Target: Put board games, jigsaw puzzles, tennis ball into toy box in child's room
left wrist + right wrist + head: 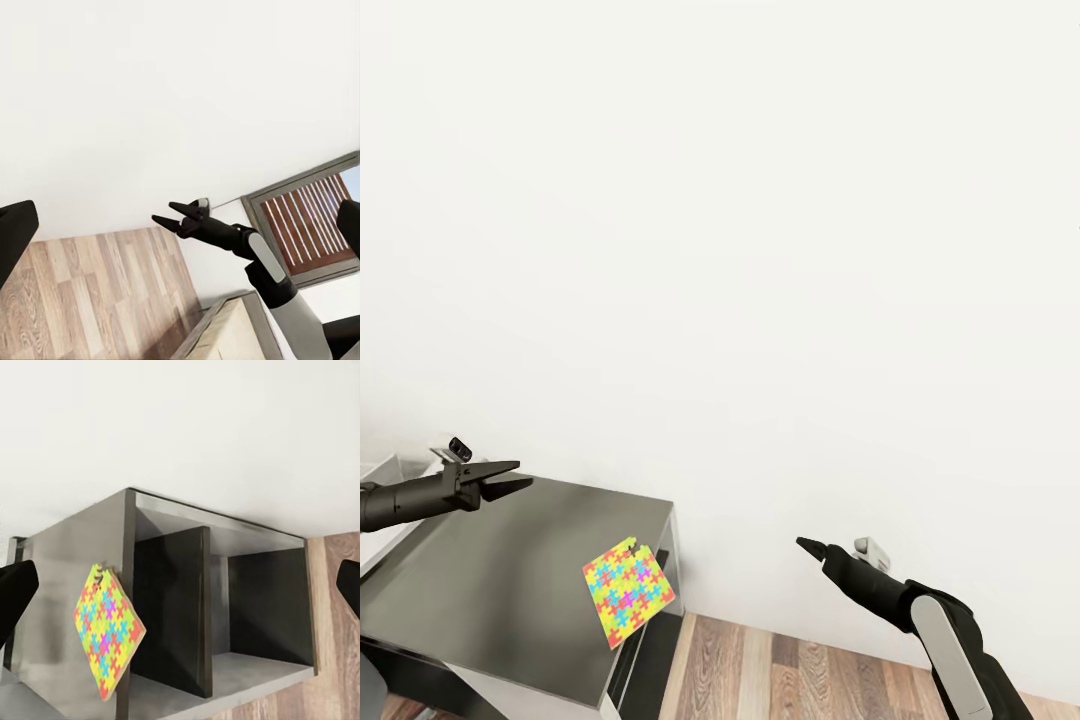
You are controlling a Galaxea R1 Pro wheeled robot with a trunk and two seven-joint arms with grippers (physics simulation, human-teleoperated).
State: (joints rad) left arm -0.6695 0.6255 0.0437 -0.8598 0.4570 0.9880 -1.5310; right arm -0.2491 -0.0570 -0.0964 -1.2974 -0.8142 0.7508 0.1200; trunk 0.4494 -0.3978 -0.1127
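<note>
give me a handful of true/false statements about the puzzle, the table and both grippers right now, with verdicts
1. The jigsaw puzzle lies near the table end edge, one corner overhanging. True.
2. The left gripper holds the jigsaw puzzle. False: it hovers above the table, open and empty.
3. The right gripper is off the table's end, over the wood floor. True.
4. A tennis ball sits beside the puzzle. False: the tabletop around it is bare.
5. The table's end has open dark compartments below the top. True.

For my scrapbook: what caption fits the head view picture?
Colourful jigsaw puzzle hanging over the grey table edge, between two robot arms.
</note>
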